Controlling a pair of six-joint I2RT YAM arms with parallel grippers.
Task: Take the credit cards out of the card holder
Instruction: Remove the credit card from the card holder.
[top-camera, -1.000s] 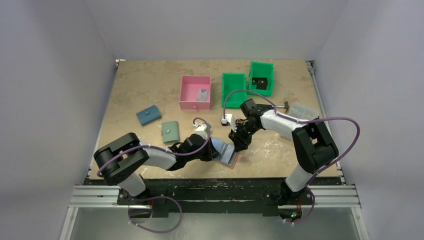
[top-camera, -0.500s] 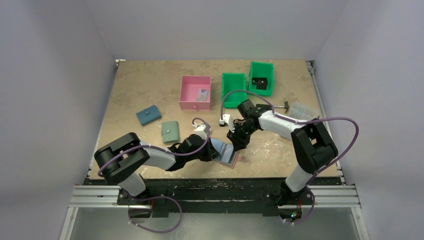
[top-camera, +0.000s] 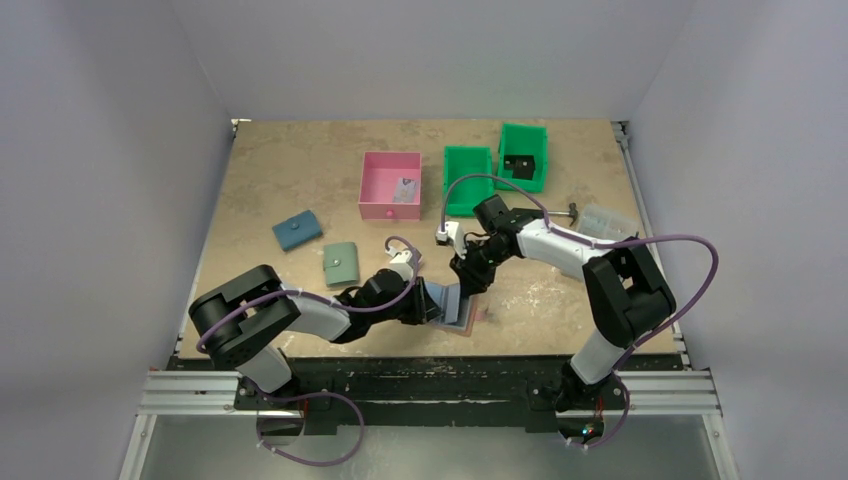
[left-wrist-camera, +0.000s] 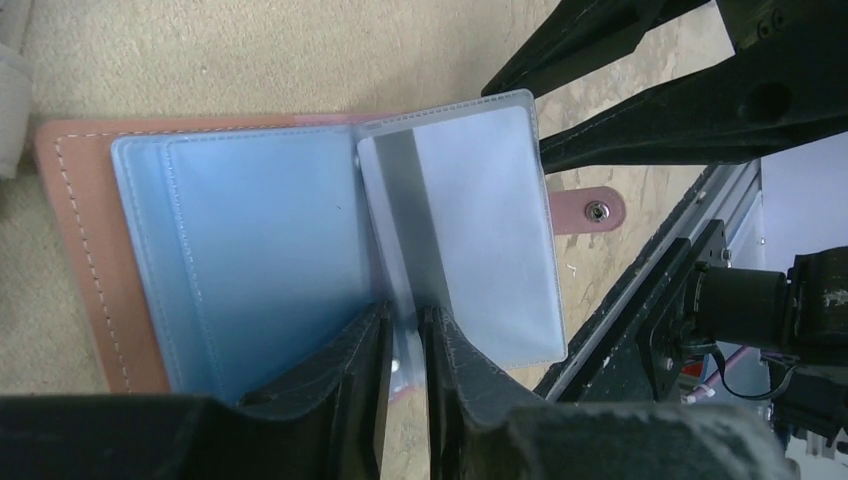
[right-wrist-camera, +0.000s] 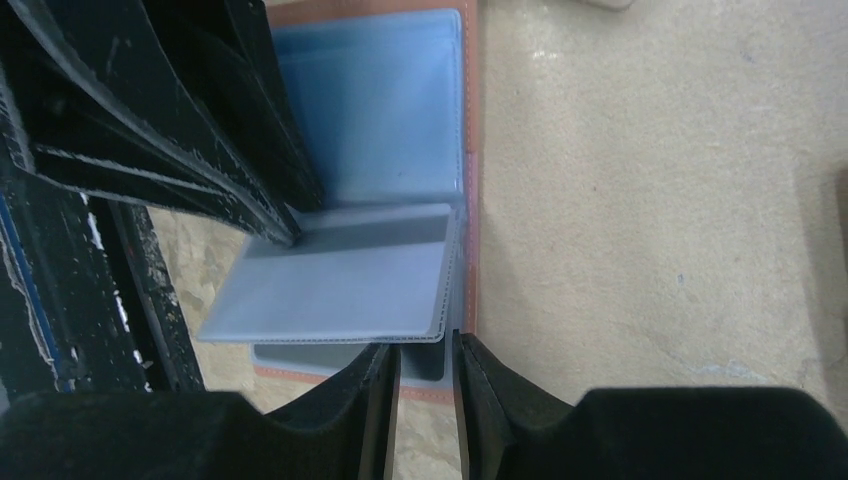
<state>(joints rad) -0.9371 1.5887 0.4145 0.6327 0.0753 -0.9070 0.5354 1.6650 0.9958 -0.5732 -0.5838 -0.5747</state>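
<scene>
The reddish-brown card holder (top-camera: 462, 322) lies open near the table's front edge, its light blue lining (left-wrist-camera: 260, 240) facing up. My left gripper (top-camera: 432, 303) is shut on a clear plastic sleeve (left-wrist-camera: 470, 230) of the holder and lifts that page; the grip shows in the left wrist view (left-wrist-camera: 404, 330). My right gripper (top-camera: 470, 290) has the outer corner of the lifted page between its jaws. A white card with a dark grey stripe shows in the lifted sleeve. A black card (top-camera: 520, 163) lies in a green bin. A pale grey card (top-camera: 405, 188) lies in the pink box.
A pink box (top-camera: 376, 205) and two green bins (top-camera: 467, 175) (top-camera: 533, 140) stand at the back. A dark blue wallet (top-camera: 297, 231) and a sage green wallet (top-camera: 341, 262) lie at the left. A clear plastic item (top-camera: 605, 220) sits at the right edge.
My right gripper has drawn back and to the left, turning up the holder's page. The lifted sleeve stands more upright. The left gripper keeps its hold.
</scene>
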